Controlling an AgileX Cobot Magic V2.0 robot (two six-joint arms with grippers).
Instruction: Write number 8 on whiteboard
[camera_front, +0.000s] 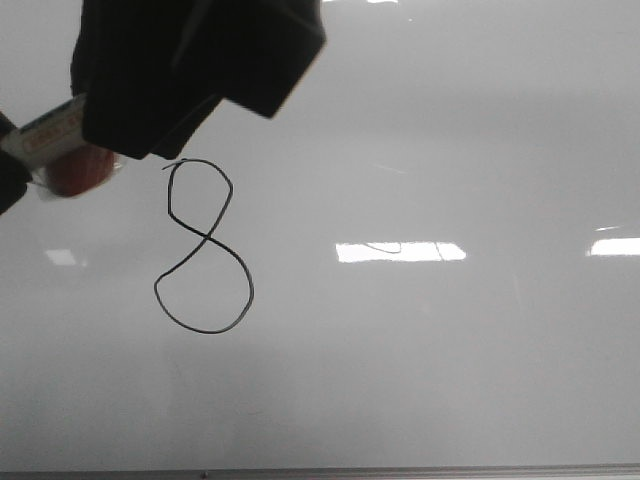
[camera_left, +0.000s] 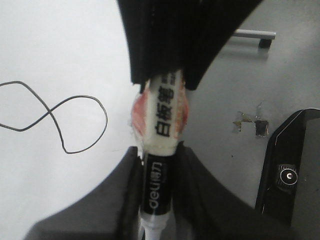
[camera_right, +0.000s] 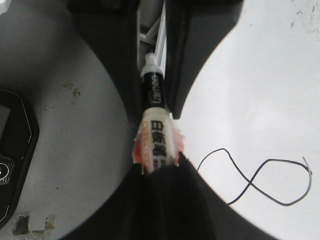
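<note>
Bright overhead lights throw hard white rectangles of glare across the glossy whiteboard (camera_front: 420, 380); its lower part greys off. Both wrist views are soft; the near fingers blur to black.

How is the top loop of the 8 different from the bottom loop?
In the number 8, the top loop is smaller and narrower; the bottom loop is bigger and rounder. The top loop has a small tail where the line starts; the bottom loop has none. Both are thin black lines on the whiteboard.
</note>
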